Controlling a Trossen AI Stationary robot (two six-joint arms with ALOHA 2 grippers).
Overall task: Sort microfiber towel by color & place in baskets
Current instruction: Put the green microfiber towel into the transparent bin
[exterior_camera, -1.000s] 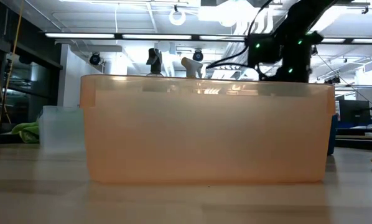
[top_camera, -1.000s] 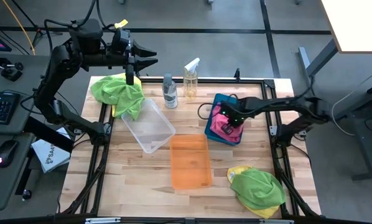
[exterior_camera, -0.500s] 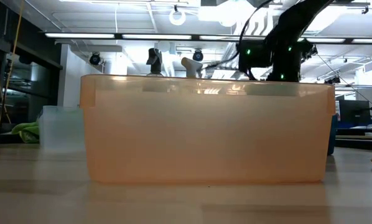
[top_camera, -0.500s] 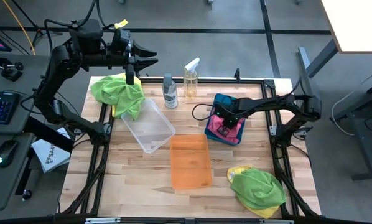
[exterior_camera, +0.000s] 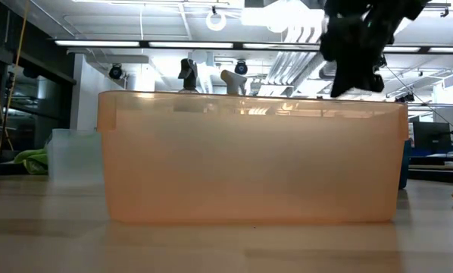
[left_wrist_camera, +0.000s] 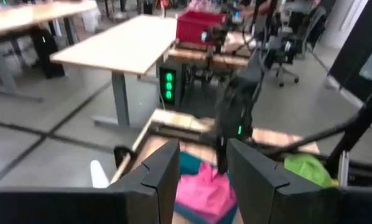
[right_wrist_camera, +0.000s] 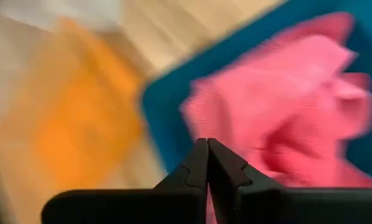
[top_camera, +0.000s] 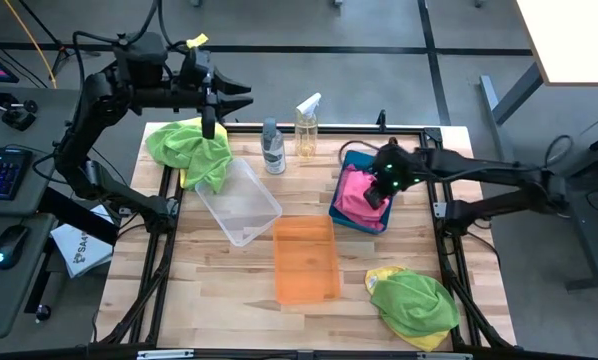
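A pink microfiber towel (top_camera: 354, 190) lies bunched in the teal basket (top_camera: 339, 213) at the right. My right gripper (top_camera: 375, 198) hangs shut just above it with nothing between its fingers (right_wrist_camera: 208, 158). A green towel on a yellow one (top_camera: 191, 150) lies at the far left beside the clear basket (top_camera: 239, 203). Another green-on-yellow heap (top_camera: 411, 300) lies near the right front corner. The orange basket (top_camera: 305, 258) stands in the middle. My left gripper (top_camera: 241, 95) is raised beyond the far left corner, open (left_wrist_camera: 201, 177) and holding nothing.
Two bottles (top_camera: 272, 147) (top_camera: 307, 125) stand at the far edge between the clear and teal baskets. Bare wood lies at the near left and between the orange basket and the right heap. The orange basket (exterior_camera: 249, 155) fills the low view.
My right gripper has risen out of the teal basket, staying shut, and has drawn a little toward the table's right edge while tipping less steeply. The pink towel has stayed in the basket and now shows more fully.
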